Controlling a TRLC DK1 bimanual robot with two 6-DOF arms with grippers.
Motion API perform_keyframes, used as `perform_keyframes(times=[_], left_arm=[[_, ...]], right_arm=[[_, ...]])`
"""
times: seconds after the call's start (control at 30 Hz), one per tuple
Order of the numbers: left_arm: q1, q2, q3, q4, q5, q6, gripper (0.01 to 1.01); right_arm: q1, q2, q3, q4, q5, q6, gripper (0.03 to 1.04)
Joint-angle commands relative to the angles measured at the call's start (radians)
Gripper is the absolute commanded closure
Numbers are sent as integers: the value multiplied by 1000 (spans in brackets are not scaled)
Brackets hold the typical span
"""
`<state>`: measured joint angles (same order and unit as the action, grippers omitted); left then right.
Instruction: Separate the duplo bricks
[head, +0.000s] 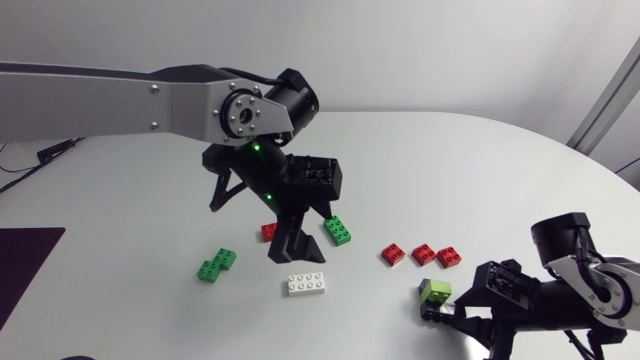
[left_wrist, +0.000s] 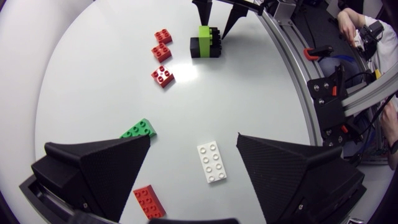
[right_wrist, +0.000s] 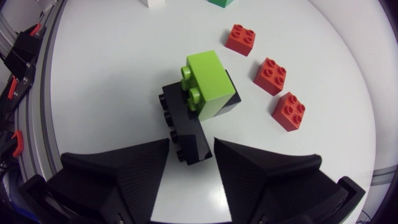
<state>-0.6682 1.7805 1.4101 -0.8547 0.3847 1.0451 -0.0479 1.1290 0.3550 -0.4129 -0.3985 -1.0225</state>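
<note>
A lime brick (right_wrist: 208, 84) sits stacked on a longer black brick (right_wrist: 186, 134) lying on the table. My right gripper (right_wrist: 191, 149) is low at the front right, and its fingers press the near end of the black brick from both sides. The head view shows the same stack (head: 435, 292) at the tips of the right gripper (head: 438, 314). My left gripper (head: 300, 238) hangs open above the table's middle, holding nothing. A white brick (left_wrist: 212, 162) lies on the table below the gap of the left gripper (left_wrist: 193, 146).
Three red bricks (head: 394, 254) (head: 424, 253) (head: 449, 257) lie in a row just beyond the stack. Around the left gripper lie a red brick (head: 268, 231), a green brick (head: 337, 231), the white brick (head: 307, 284) and a green pair (head: 216, 265).
</note>
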Motion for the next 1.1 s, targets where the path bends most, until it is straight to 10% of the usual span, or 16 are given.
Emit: perform_keyframes(times=[0.0,0.4,1.07], left_arm=[[-13,19,16,8,-1,-26,57],[-47,33,20,34,0,-65,57],[-143,2,36,31,48,-117,103]], right_arm=[[11,0,-24,13,-25,-33,864],[25,-172,13,-113,-71,-19,884],[513,-253,171,-98,44,357,884]])
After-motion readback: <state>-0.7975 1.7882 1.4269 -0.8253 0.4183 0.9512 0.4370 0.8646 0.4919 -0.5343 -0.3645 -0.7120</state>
